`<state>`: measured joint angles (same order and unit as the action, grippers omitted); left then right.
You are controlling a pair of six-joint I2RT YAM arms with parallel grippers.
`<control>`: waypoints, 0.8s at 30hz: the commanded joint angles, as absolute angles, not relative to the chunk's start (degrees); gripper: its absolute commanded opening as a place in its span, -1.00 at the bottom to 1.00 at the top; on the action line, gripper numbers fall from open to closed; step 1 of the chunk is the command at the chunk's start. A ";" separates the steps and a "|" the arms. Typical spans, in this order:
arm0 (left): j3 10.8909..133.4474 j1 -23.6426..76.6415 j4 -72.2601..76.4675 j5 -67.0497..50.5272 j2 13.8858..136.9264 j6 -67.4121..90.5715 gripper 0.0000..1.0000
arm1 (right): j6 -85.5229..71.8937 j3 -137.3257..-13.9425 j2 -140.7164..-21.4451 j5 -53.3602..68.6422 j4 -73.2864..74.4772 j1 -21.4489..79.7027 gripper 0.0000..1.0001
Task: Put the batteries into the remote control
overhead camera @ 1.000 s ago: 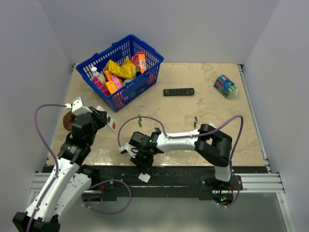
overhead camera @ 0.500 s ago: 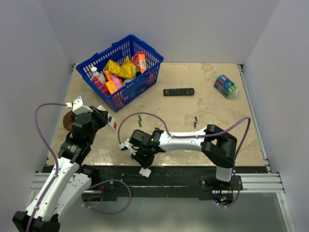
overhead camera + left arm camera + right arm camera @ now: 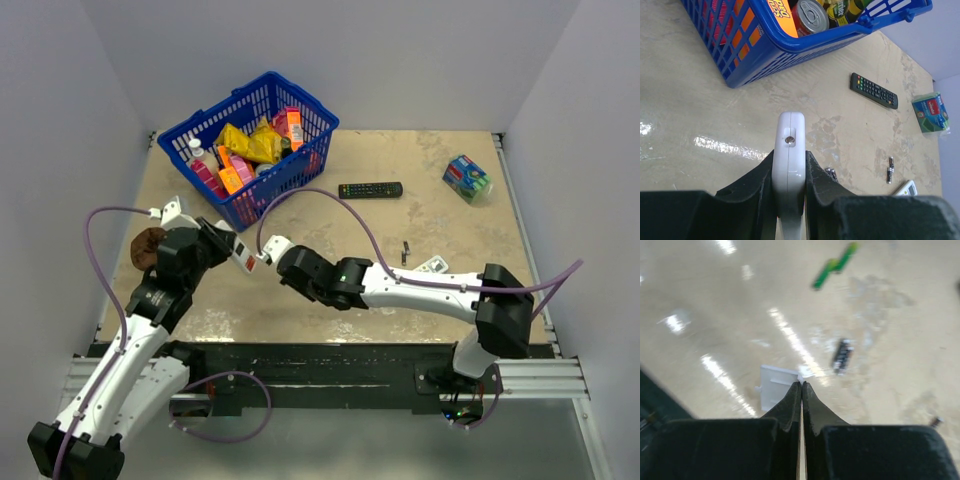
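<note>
From above: my left gripper (image 3: pixel 230 247) clamps the remote control (image 3: pixel 240 254) over the left side of the bench (image 3: pixel 440 215), and my right gripper (image 3: pixel 266 249) is just beside it.
Left wrist: the remote control stands edge-on between my fingers (image 3: pixel 819 184).
Right wrist: my right gripper is pressed tight together. Two green batteries (image 3: pixel 835 264) and several black batteries (image 3: pixel 842 356) lie on the bench.

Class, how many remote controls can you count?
3: a long black remote right of the basket; a small white remote in the left pincer; a second white remote by the right arm. More may be hidden.
</note>
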<state>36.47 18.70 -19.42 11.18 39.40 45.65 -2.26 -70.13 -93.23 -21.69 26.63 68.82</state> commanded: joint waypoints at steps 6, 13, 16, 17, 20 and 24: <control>40.78 18.28 -18.19 11.77 37.53 47.20 -1.00 | 2.46 -65.93 -97.20 -55.61 16.71 67.68 -1.00; 42.80 18.28 -21.18 16.96 34.11 45.44 -1.00 | 3.78 -63.90 -100.72 -62.13 10.29 67.76 -1.00; 43.59 18.28 -21.88 19.07 32.96 44.12 -1.00 | 3.43 -63.20 -104.32 -66.77 9.94 67.76 -1.00; 43.77 18.28 -22.15 19.77 32.87 43.95 -1.00 | 3.43 -62.50 -105.20 -67.84 9.67 67.68 -1.00; 44.21 18.28 -23.11 20.39 32.61 43.59 -1.00 | 1.94 -62.49 -108.80 -71.01 11.42 67.68 -1.00; 44.12 18.28 -23.12 20.57 32.43 43.42 -1.00 | -5.26 -62.93 -110.83 -73.56 17.13 67.68 -1.00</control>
